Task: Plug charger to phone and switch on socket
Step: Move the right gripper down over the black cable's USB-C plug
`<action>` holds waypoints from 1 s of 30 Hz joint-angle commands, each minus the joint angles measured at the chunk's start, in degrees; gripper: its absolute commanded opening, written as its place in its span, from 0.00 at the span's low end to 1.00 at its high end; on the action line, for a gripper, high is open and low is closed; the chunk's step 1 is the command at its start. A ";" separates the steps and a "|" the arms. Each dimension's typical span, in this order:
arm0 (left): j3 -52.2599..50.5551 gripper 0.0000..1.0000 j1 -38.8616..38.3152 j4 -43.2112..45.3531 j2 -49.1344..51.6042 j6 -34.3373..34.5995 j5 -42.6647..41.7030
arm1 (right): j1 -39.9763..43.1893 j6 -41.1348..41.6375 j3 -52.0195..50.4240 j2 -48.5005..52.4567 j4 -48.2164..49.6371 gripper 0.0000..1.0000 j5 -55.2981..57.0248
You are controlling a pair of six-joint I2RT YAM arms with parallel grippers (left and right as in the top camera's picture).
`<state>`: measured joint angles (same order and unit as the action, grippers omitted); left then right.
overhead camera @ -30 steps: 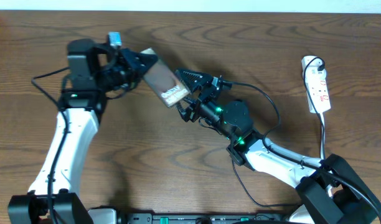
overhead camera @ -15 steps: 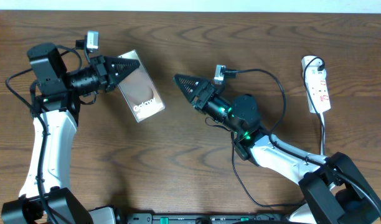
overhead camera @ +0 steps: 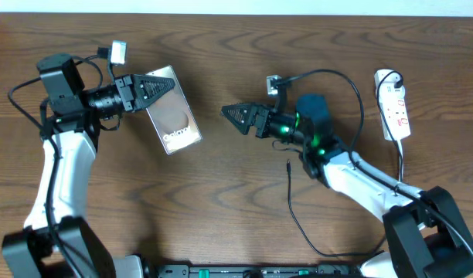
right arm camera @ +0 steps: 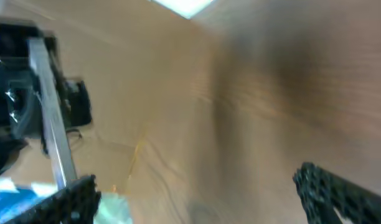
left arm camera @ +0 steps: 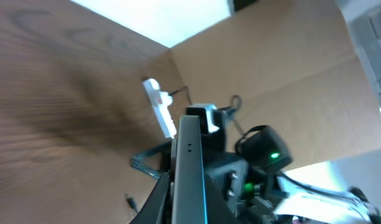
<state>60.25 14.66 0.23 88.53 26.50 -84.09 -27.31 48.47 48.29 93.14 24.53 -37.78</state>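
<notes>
The phone (overhead camera: 179,120), a brown-grey slab with white "Galaxy" lettering, is held off the table by my left gripper (overhead camera: 165,81), which is shut on its upper edge. In the left wrist view the phone (left arm camera: 189,149) shows edge-on between the fingers (left arm camera: 178,202). My right gripper (overhead camera: 230,113) is open and empty, to the right of the phone and apart from it; its wrist view shows both fingers wide apart (right arm camera: 197,183) and the phone edge-on (right arm camera: 50,124). The charger's connector tip (overhead camera: 287,164) lies on the table below the right arm. The socket (overhead camera: 393,104) lies at the far right.
The charger's thin black cable (overhead camera: 302,228) runs from its tip down toward the front edge and loops back to the socket. The socket (left arm camera: 159,107) and the cable tip (left arm camera: 129,201) also show in the left wrist view. The white wall borders the table's far edge.
The arms have drawn apart: my left gripper carried the phone left and my right gripper pulled back right. The phone now faces up more flatly.
</notes>
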 commanded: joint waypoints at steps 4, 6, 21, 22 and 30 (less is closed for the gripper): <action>0.57 0.08 2.60 0.09 6.51 -1.36 0.00 | 0.11 -15.21 15.89 -0.24 -29.07 0.99 -0.04; 0.57 0.07 2.97 0.11 8.26 -1.40 -0.66 | 0.11 -16.68 20.15 -0.24 -38.07 0.99 3.28; 0.11 0.07 3.21 0.07 13.64 -4.42 -6.03 | -2.47 -17.81 26.86 -0.11 -86.55 0.94 28.39; 0.00 0.07 3.21 0.07 13.64 -4.42 -6.03 | -2.80 -16.09 26.23 -0.11 -87.01 0.95 29.86; -0.15 0.07 3.21 -0.17 13.66 -4.42 -6.03 | -3.93 -4.85 18.05 -0.11 -80.89 0.99 31.65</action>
<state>60.25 17.63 0.05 101.89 22.44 -86.96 -30.48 36.62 68.99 93.17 -58.52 -8.60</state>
